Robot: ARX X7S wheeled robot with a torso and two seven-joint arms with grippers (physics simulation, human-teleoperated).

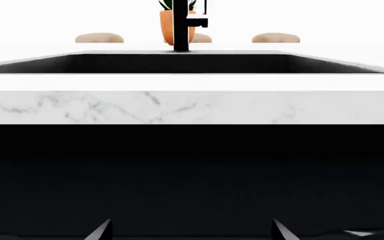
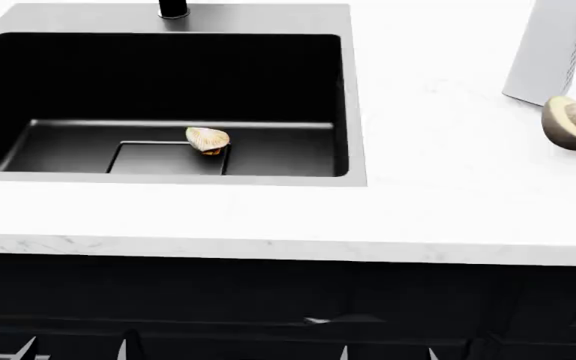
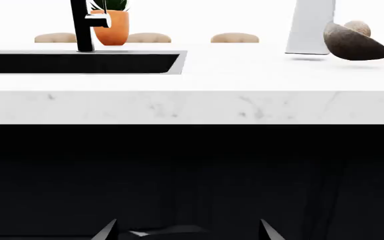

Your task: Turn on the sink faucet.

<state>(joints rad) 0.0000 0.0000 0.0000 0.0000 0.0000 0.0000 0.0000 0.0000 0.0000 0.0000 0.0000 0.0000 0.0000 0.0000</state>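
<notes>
The sink faucet is a black upright tap with a short side handle block, standing behind the sink. The head view shows only its base at the deep black sink's back rim. The faucet also shows in the right wrist view. My left gripper and right gripper are both open and empty. They hang low in front of the dark cabinet, below the counter edge and far from the faucet. In the head view only the tips of the left and right grippers show.
A tan shell-like item lies on the sink floor by the drain plate. A halved avocado and a tall grey object sit on the white marble counter at right. An orange plant pot stands behind the faucet.
</notes>
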